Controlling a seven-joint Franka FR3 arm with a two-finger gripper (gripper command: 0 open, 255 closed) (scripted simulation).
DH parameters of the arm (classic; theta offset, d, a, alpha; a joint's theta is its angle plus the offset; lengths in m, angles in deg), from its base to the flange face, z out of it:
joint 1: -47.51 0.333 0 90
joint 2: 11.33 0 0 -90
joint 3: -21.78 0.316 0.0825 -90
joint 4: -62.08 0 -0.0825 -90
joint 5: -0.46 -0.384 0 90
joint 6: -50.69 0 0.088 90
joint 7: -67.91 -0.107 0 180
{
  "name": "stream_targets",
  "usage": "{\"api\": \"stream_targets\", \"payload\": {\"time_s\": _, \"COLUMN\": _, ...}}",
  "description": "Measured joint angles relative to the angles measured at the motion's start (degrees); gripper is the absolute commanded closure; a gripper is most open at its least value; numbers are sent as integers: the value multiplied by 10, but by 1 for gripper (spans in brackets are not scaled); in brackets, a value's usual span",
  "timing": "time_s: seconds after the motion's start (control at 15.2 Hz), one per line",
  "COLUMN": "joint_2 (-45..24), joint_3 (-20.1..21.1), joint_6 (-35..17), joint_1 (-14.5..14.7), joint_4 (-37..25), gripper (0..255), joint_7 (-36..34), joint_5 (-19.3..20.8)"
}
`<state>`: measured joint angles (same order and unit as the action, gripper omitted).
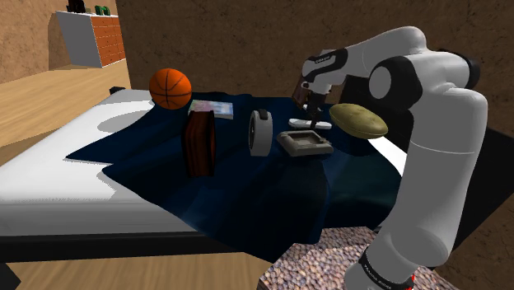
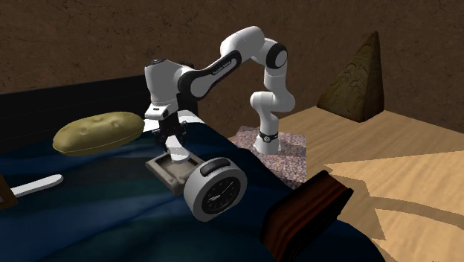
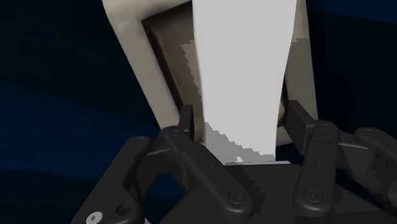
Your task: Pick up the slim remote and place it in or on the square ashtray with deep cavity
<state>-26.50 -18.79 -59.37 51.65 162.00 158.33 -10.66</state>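
The black two-finger gripper (image 3: 240, 118) clasps the slim white remote (image 3: 242, 70), which hangs roughly flat over the square grey deep-cavity ashtray (image 1: 288, 142) near the blue-blanketed bed's (image 1: 49, 181) stand-side edge. The remote is likely light, stiff and slippery, so pinch its long edges.

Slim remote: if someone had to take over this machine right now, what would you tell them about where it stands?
Hand: shut on the white slim remote, gripping it by its long edges.
Things: the remote hangs right over the cavity of the square ashtray, which sits on the dark blue blanket. I cannot tell whether the remote touches the ashtray.
Done: the remote is picked up and brought to the ashtray.
Left: probably lower it a little if needed, open the hand so the remote rests in the ashtray, then pull the hand away.
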Motion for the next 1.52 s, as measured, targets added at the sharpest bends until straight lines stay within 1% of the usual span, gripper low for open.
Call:
{"api": "stream_targets", "payload": {"time_s": 0.79, "joint_2": -40, "joint_3": 12, "joint_6": -77, "joint_1": -10, "joint_4": 47, "gripper": 255, "joint_7": 23, "joint_5": -33}}
{"api": "stream_targets", "payload": {"time_s": 1.25, "joint_2": -42, "joint_3": 13, "joint_6": -84, "joint_1": -11, "joint_4": 53, "gripper": 255, "joint_7": 24, "joint_5": -35}}
{"api": "stream_targets", "payload": {"time_s": 1.32, "joint_2": -42, "joint_3": 13, "joint_6": -84, "joint_1": -11, "joint_4": 53, "gripper": 0, "joint_7": 24, "joint_5": -35}}
{"api": "stream_targets", "payload": {"time_s": 1.52, "joint_2": -42, "joint_3": 13, "joint_6": -84, "joint_1": -11, "joint_4": 53, "gripper": 0, "joint_7": 24, "joint_5": -35}}
